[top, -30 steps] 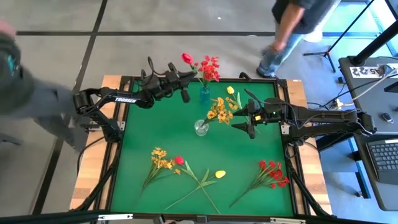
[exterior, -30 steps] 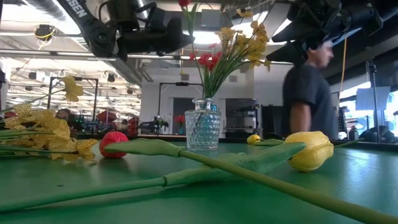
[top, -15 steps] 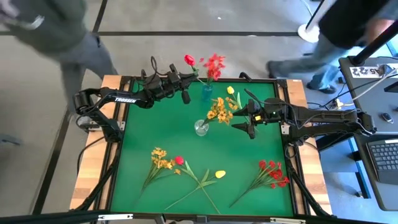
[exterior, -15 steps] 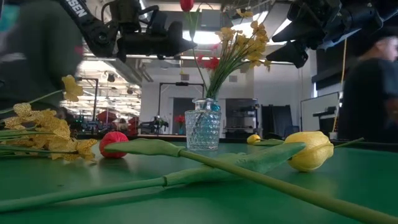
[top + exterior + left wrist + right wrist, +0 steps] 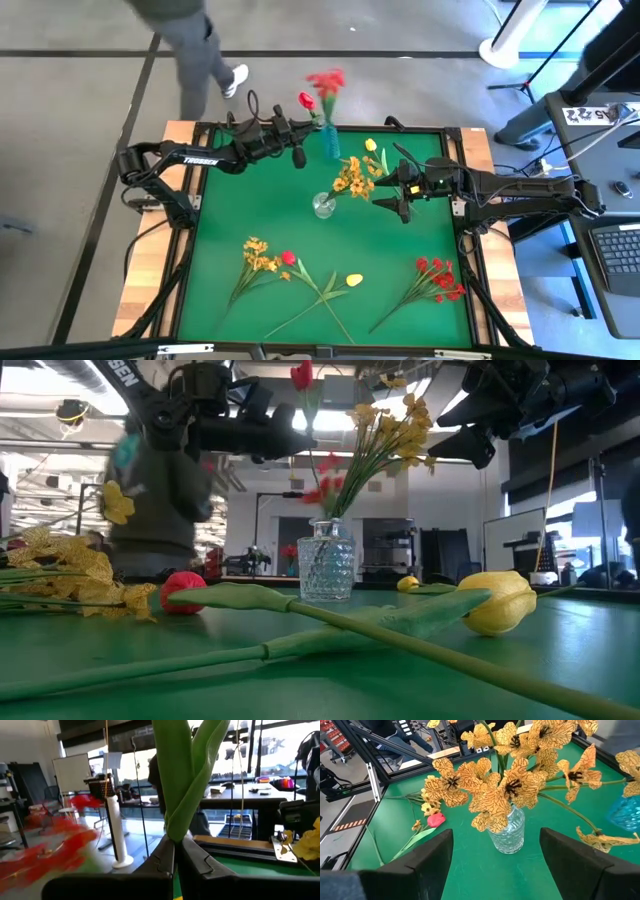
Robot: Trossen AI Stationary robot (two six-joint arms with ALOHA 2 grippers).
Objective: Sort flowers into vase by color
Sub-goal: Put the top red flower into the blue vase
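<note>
Roughly halfway, we judge: across the green table [image 5: 260,210] the clear vase [image 5: 323,206] already holds yellow sprigs [image 5: 510,780] and the blue vase [image 5: 329,147] holds red blooms [image 5: 325,82]. Four stems lie near the front edge — the yellow-orange cluster [image 5: 257,254], red bud [image 5: 288,258], yellow bud [image 5: 354,280] and red cluster [image 5: 437,277]. Our left gripper [image 5: 297,125], clenched on a red tulip [image 5: 305,100], has tipped the blue vase's blooms away since earlier. Our right gripper [image 5: 402,196] waits released beside the clear vase — unmoved.
</note>
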